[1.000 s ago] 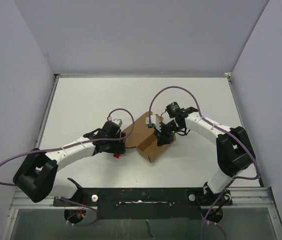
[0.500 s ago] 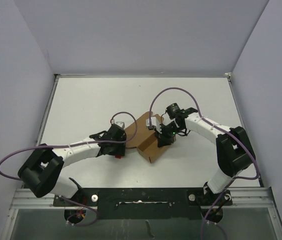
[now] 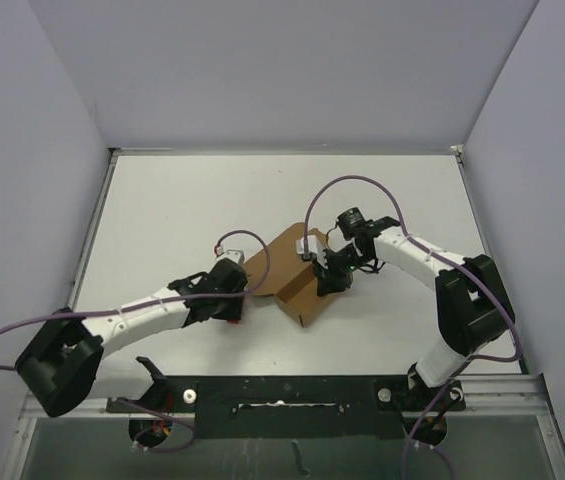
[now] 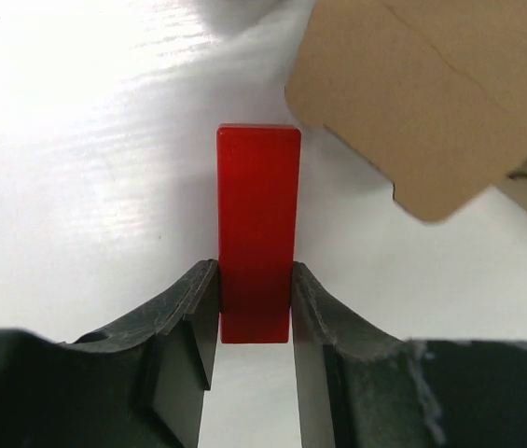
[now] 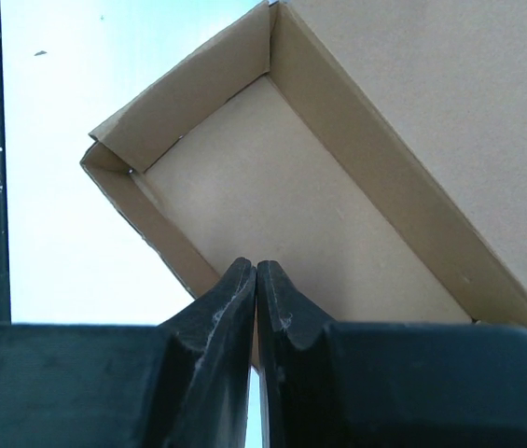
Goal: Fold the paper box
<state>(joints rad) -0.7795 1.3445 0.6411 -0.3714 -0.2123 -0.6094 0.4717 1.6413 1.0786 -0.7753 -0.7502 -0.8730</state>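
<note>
**Arm pose.** The left arm is laid low across the counter (image 3: 162,220), running from its base at the near left edge out to the right. The left pincer (image 4: 255,276) ends just beside the near-left corner of the paper box (image 3: 292,262). Its fingers are closed on the near end of a red block (image 4: 258,215), with both inner faces touching the block's long sides. The block lies flat on the counter and points away from the wrist. A rounded box flap (image 4: 431,103) lies just to the right of the block, with a strip of counter visible between them.

The right arm is bent at the elbow and reaches leftward over the box. In the wrist view, the right pincer (image 5: 256,271) is pressed together with only a hairline gap, at the near wall of the open tray (image 5: 310,215). It cannot be told whether the wall is clamped.

The box rests at mid-counter, turned diagonally, with its tray toward the near edge and a flat panel behind it.

**Change from the earlier frames.** The left arm has been drawn back toward the near edge, and its elbow link has been swung down and to the left. In the top view the red block is now covered by the pincer. The box and the right arm are practically unmoved.
</note>
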